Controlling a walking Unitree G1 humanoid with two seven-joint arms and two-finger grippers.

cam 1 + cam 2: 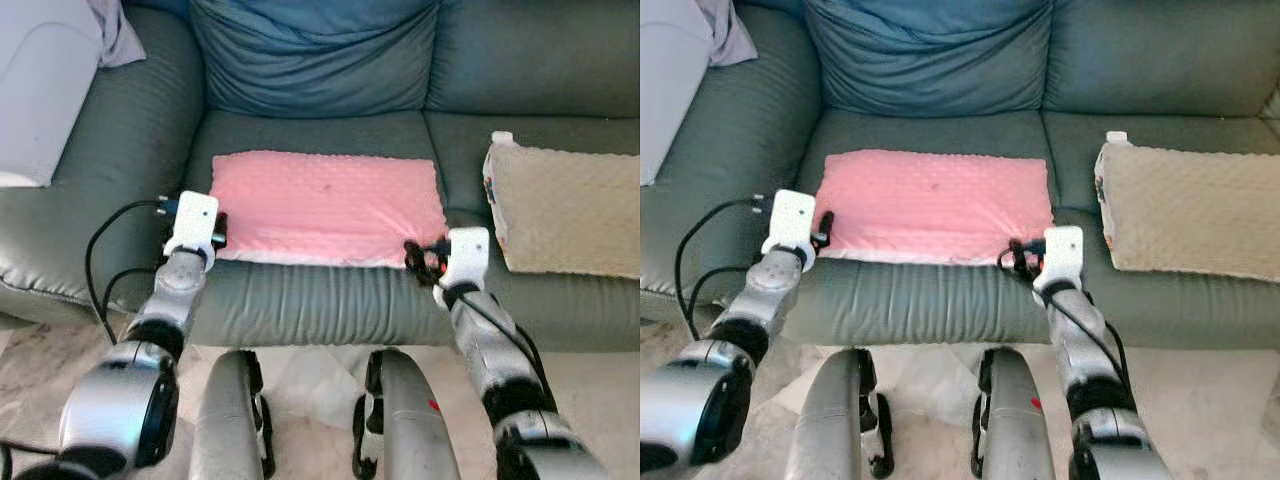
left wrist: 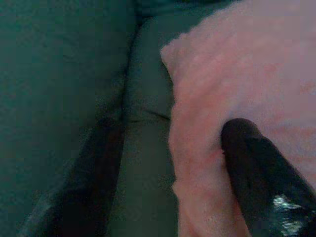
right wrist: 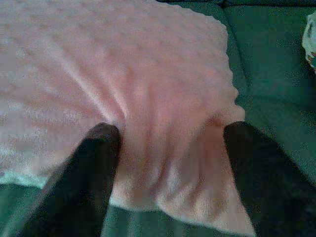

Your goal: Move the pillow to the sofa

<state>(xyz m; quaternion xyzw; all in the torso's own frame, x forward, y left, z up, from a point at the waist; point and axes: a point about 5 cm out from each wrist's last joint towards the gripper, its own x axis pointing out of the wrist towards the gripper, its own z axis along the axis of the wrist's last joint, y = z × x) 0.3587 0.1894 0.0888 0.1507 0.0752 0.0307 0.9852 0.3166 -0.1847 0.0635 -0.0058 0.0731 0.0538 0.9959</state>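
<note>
A flat pink pillow (image 1: 325, 205) lies on the left seat of the dark green sofa (image 1: 300, 295), its front edge near the seat's front. My left gripper (image 1: 216, 234) is at the pillow's front left corner. It is open: one finger (image 2: 256, 173) rests on the pink fabric and the other sits beside it on the seat. At the front right corner, my right gripper (image 3: 173, 131) is open, with the wrinkled pillow corner between its spread fingers (image 3: 94, 163).
A beige cushion (image 1: 570, 210) lies on the right seat, close to the pillow's right edge. A blue back cushion (image 1: 310, 50) stands behind the pillow. Something white (image 1: 40, 90) rests on the left armrest. My legs stand against the sofa's front.
</note>
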